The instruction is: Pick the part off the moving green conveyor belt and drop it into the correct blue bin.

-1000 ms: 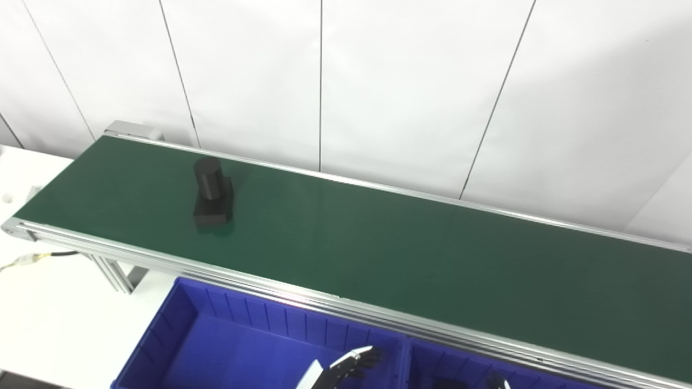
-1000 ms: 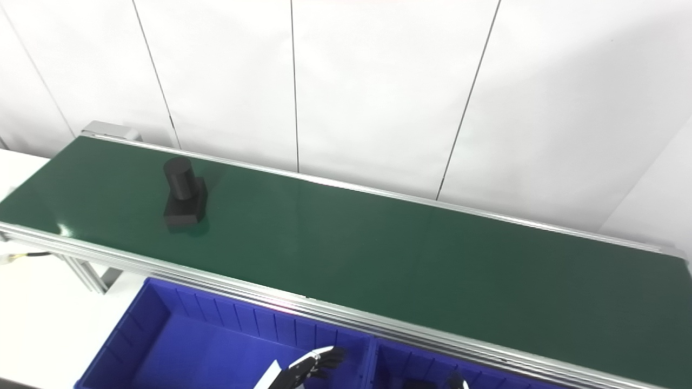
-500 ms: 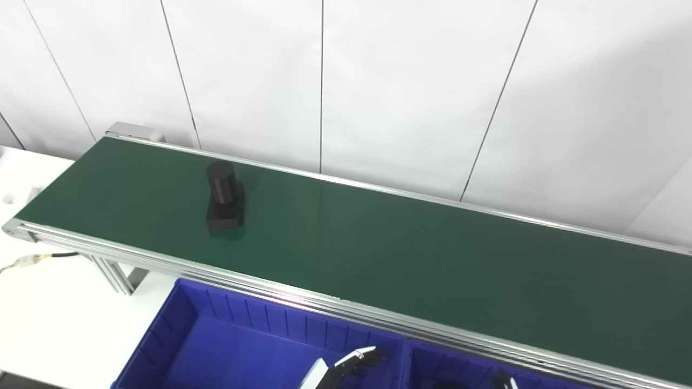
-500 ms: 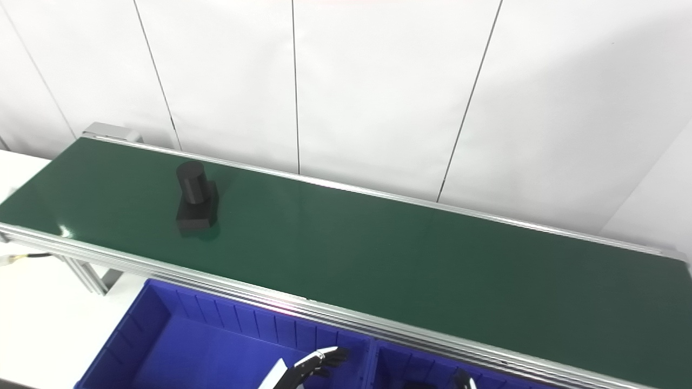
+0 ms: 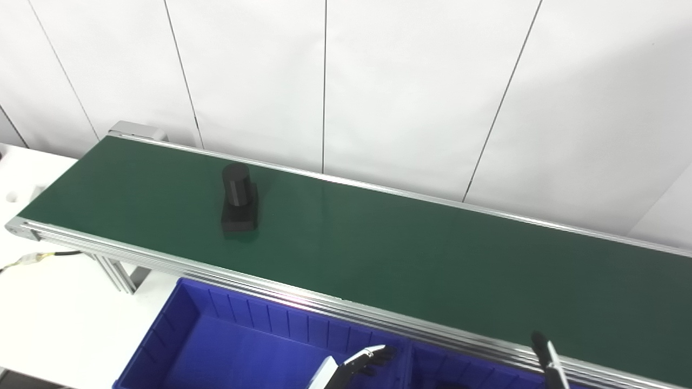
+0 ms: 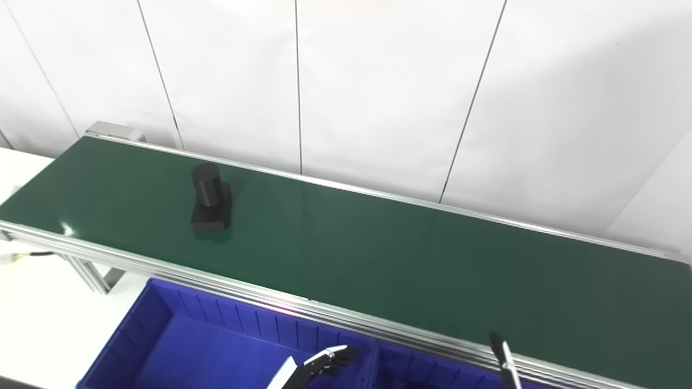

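Observation:
A black part (image 5: 238, 201), an upright cylinder on a square base, rides on the left half of the green conveyor belt (image 5: 411, 254). Two blue bins sit below the belt's near rail: a left bin (image 5: 238, 346) and a right bin (image 5: 459, 370). My left hand (image 5: 359, 364) hovers low over the left bin's right end, fingers apart and empty. Only the raised fingertips of my right hand (image 5: 546, 359) show at the bottom edge over the right bin; it holds nothing that I can see. Both hands are far from the part.
The belt runs between aluminium rails (image 5: 303, 294) on a white table (image 5: 48, 313). A cable (image 5: 32, 258) lies by the belt's left leg. A white panelled wall (image 5: 378, 81) stands behind.
The black part has ridden rightward along the belt. My right hand's fingertips have risen into view at the bottom right. The left hand has shifted slightly right.

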`<state>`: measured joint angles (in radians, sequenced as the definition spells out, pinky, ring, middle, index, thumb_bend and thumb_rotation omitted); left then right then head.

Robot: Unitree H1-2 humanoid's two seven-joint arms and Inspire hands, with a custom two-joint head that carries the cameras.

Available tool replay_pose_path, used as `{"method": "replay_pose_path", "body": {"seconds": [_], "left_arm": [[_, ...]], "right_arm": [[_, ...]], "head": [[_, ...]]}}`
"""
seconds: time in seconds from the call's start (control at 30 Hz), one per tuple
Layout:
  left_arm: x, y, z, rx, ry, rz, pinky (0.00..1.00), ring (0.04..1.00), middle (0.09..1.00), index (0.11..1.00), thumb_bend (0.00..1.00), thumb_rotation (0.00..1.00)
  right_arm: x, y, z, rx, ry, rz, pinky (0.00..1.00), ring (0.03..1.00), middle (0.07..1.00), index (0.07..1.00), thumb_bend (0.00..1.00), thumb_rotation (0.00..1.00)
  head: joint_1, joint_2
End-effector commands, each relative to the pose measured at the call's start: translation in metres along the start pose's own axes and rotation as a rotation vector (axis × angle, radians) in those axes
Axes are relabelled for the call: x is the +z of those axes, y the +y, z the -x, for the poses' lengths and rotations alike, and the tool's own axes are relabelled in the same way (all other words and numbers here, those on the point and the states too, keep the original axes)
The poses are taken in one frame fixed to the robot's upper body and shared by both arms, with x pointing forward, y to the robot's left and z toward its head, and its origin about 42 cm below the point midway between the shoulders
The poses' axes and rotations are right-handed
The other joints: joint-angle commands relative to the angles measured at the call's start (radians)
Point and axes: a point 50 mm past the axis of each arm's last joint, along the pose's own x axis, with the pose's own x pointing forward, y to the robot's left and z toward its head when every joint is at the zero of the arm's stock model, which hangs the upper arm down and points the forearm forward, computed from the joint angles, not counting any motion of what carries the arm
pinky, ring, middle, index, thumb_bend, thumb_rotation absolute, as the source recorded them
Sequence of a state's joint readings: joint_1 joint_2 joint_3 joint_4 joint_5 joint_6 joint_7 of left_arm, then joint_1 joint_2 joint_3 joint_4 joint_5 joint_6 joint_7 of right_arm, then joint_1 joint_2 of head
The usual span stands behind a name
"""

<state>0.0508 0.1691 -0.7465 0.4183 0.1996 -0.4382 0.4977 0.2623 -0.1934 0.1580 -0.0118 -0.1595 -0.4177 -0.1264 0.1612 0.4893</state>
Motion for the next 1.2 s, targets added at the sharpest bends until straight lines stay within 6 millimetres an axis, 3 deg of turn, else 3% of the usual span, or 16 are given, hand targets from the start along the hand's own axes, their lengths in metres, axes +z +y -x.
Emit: {"method": "replay_pose_path", "body": {"seconds": [0.0, 0.3, 0.63, 0.87, 1.17], "left_arm": [[0.009, 0.004, -0.008, 0.017, -0.065, 0.011, 0.74, 0.804, 0.821, 0.82, 0.91, 0.54], [0.013, 0.009, -0.007, 0.028, -0.071, 0.034, 0.75, 0.812, 0.827, 0.827, 0.89, 0.5], [0.016, 0.007, -0.008, 0.072, -0.07, 0.061, 0.75, 0.808, 0.824, 0.822, 0.87, 0.54], [0.017, 0.004, -0.01, 0.079, -0.07, 0.069, 0.75, 0.807, 0.831, 0.831, 0.86, 0.57], [0.016, 0.011, -0.009, 0.086, -0.072, 0.064, 0.74, 0.798, 0.823, 0.823, 0.85, 0.56]], "right_arm": [[0.02, -0.008, -0.012, -0.012, -0.128, 0.001, 0.94, 0.908, 0.899, 0.944, 0.77, 0.68], [0.056, -0.013, -0.031, -0.025, -0.283, 0.029, 0.83, 0.848, 0.879, 0.926, 0.84, 0.71], [0.102, -0.02, -0.06, 0.041, -0.335, 0.061, 0.77, 0.822, 0.85, 0.892, 0.82, 0.66], [0.126, -0.028, -0.085, 0.102, -0.344, 0.131, 0.81, 0.847, 0.869, 0.916, 0.75, 0.65], [0.149, -0.014, -0.126, 0.135, -0.34, 0.171, 0.8, 0.861, 0.863, 0.913, 0.79, 0.64]], "head": [[-0.003, 0.001], [-0.118, 0.036], [-0.13, 0.04], [-0.125, 0.044], [-0.159, 0.046]]}}
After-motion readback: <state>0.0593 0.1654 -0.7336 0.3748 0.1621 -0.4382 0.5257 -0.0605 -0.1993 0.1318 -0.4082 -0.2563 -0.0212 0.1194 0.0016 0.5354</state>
